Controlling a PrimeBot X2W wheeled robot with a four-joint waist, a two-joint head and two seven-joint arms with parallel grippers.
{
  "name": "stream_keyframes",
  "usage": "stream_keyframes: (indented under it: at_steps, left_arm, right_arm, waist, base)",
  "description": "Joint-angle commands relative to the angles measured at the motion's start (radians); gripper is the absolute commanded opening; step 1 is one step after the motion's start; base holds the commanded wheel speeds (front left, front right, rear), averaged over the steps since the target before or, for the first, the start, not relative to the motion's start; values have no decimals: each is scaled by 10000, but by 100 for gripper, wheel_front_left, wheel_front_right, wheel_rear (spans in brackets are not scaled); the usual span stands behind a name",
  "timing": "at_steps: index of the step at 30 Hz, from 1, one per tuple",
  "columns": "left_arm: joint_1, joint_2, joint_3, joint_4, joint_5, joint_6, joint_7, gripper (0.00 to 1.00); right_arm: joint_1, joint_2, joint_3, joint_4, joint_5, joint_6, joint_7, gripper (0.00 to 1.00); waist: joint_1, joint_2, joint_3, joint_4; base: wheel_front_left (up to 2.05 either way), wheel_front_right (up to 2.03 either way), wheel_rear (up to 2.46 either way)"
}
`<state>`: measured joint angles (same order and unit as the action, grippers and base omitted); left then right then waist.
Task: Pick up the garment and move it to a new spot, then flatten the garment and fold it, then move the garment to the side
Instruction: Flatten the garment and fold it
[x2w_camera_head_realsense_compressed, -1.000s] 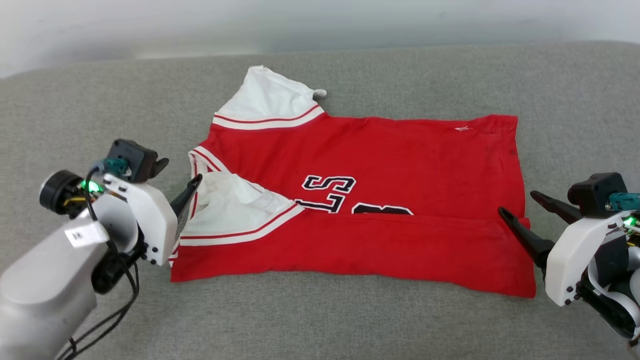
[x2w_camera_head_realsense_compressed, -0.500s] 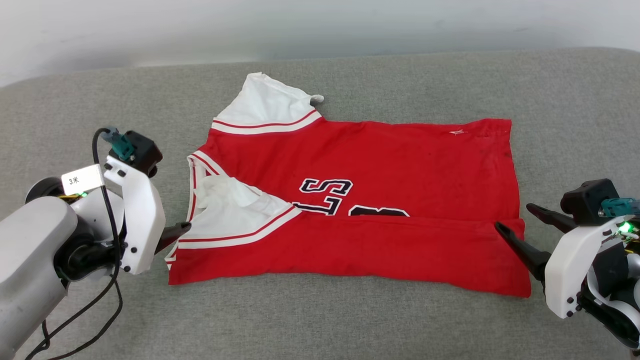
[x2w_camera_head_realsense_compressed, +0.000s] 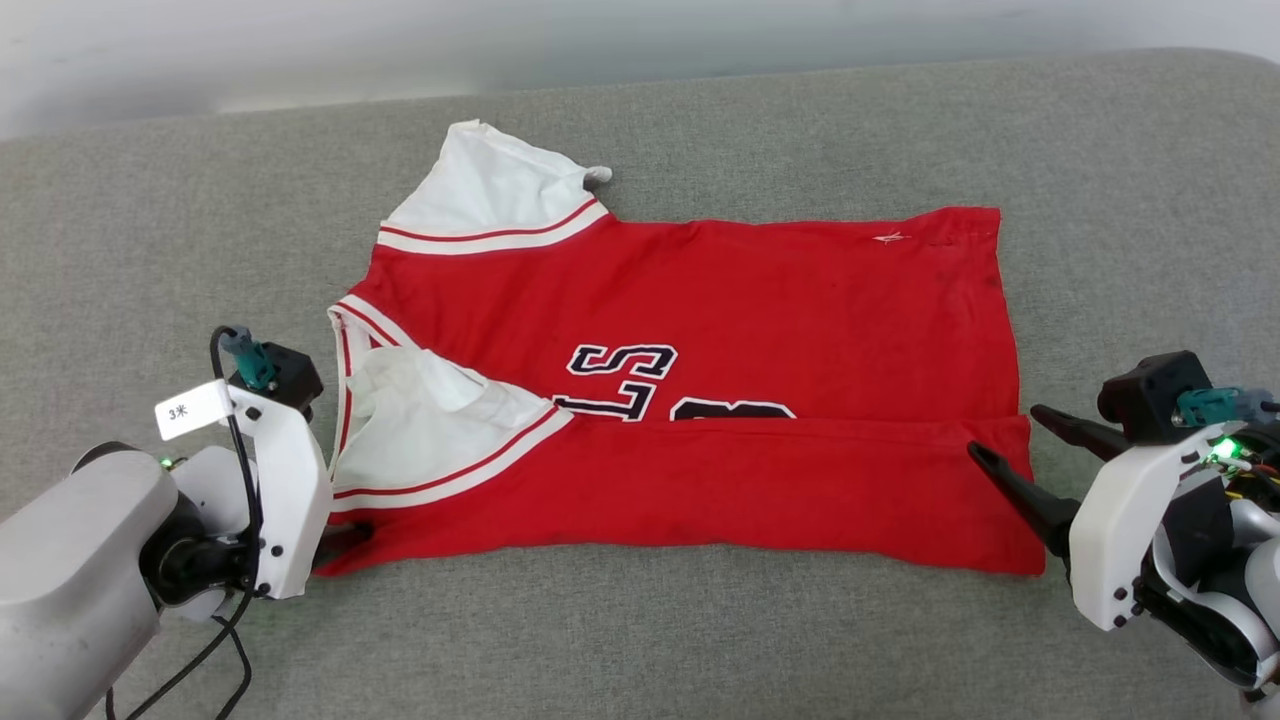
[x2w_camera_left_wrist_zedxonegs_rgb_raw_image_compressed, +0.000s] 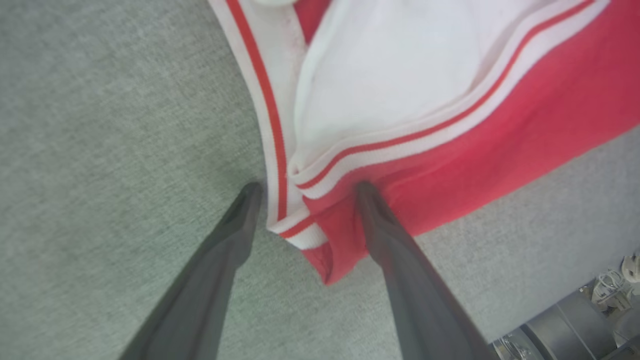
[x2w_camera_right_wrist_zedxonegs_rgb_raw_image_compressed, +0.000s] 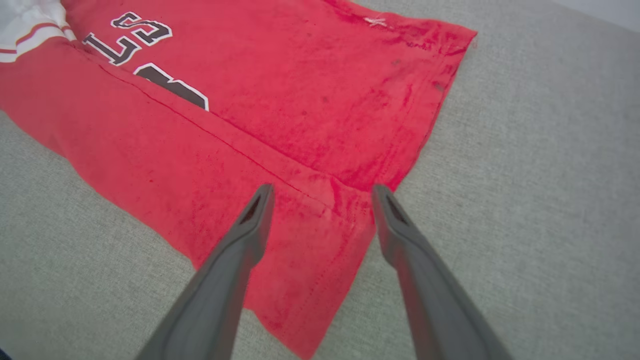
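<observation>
Light is bright, even and diffuse, with no glare. Head view is sharp, with a thin soft shadow under the near edge of the garment (x2w_camera_head_realsense_compressed: 700, 400). The pale backdrop (x2w_camera_head_realsense_compressed: 300, 50) is washed out. Left wrist view is soft throughout, with the left gripper (x2w_camera_left_wrist_zedxonegs_rgb_raw_image_compressed: 307, 186) and fabric blurred. Right wrist view is crisper and the weave of the grey surface (x2w_camera_right_wrist_zedxonegs_rgb_raw_image_compressed: 525, 150) is legible. The right gripper (x2w_camera_right_wrist_zedxonegs_rgb_raw_image_compressed: 322, 187) softens towards the bottom edge.

— The arms?
— Pale grey forearms (x2w_camera_head_realsense_compressed: 70, 580), white wrist shells (x2w_camera_head_realsense_compressed: 290, 490), teal plugs (x2w_camera_head_realsense_compressed: 250, 358), green lights (x2w_camera_head_realsense_compressed: 1220, 452); a black cable (x2w_camera_head_realsense_compressed: 214, 350) and paper tag (x2w_camera_head_realsense_compressed: 190, 408) on the left. Left tool (x2w_camera_left_wrist_zedxonegs_rgb_raw_image_compressed: 307, 187) and right tool (x2w_camera_head_realsense_compressed: 1003, 430) have long dark fingers (x2w_camera_right_wrist_zedxonegs_rgb_raw_image_compressed: 235, 250).
</observation>
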<state>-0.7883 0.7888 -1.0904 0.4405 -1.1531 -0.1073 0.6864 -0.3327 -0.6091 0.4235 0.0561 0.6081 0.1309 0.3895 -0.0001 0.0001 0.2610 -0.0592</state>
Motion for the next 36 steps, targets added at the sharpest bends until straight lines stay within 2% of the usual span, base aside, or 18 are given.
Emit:
stream_keyframes:
  at_steps: [1, 2, 3, 4, 6, 7, 9, 13, 17, 19, 23, 31, 35, 36]
  left_arm:
    - [630, -430, -413, 227, 17, -56, 33, 100]
    - [687, -487, -485, 305, 20, -62, 64, 100]
    - [664, -491, -559, 333, 131, -81, 3, 17]
    - [598, -465, -560, 354, 182, -117, -99, 0]
    - [471, -426, -488, 244, 148, -165, -264, 0]
    - [138, -81, -390, -46, 313, -199, -536, 0]
    - [-28, 87, -340, -295, 388, -207, -697, 0]
    - [-148, 450, -228, -876, 435, -212, -1026, 0]
    - [-209, 649, -235, -1369, 578, -219, -1272, 0]
    - [-221, 682, -254, -1587, 668, -212, -1323, 0]
    - [-284, 659, -257, -1897, 780, -147, -1403, 0]
    - [-136, 708, -261, -2117, 879, 7, -1593, 0]
    - [-24, 680, -280, -2079, 813, 28, -1649, 0]
    - [4, 678, -272, -2068, 784, 36, -1678, 0]
  right_arm:
    - [-192, 19, 40, 24, 52, -4, 2, 100]
    - [-290, -9, 67, 24, 68, -4, 19, 100]
    - [-394, -67, 82, 6, 57, -4, 28, 100]
    - [-501, -136, 100, -11, 44, -4, 49, 100]
    - [-712, -300, 110, -66, 62, -4, 160, 100]
    - [-1169, -754, 417, -279, 181, -4, 658, 100]
    - [-1580, -1158, 667, -454, 311, -4, 1137, 100]
    - [-2247, -1874, 1452, -596, 920, -5, 2857, 100]
    - [-2676, -2110, 1914, -308, 1521, -4, 4592, 100]
    - [-2668, -1976, 1985, -27, 1773, -4, 5128, 100]
    - [-2298, -1457, 1985, 590, 1989, -4, 5466, 100]
    - [-1234, 289, 2328, 2166, 1855, 7, 4968, 100]
    - [-932, 706, 2560, 2526, 1854, 47, 4625, 100]
    - [-971, 683, 2526, 2561, 1821, 47, 4469, 73]
  waist:
    - [1, -1, 17, -29]
    - [1, -1, 7, -42]
    - [1, -1, -8, -55]
    - [1, -1, -41, -66]
    - [1, -1, -120, -48]
    - [1, -1, -236, -7]
    - [1, -1, -299, 45]
    - [1, -1, -380, 97]
    - [1, -1, -340, 204]
    - [1, -1, -286, 262]
    - [1, -1, -117, 386]
    - [1, -1, 162, 412]
    - [1, -1, 196, 418]
    - [1, -1, 184, 413]
  base:
    - [0, 0, 0]
    - [0, 0, 0]
    - [0, 0, 0]
    - [0, 0, 0]
    - [0, 0, 0]
    - [0, 0, 0]
    - [0, 0, 0]
    - [0, 0, 0]
    - [0, 0, 0]
    - [0, 0, 0]
    - [0, 0, 0]
    - [0, 0, 0]
    - [0, 0, 0]
    - [0, 0, 0]
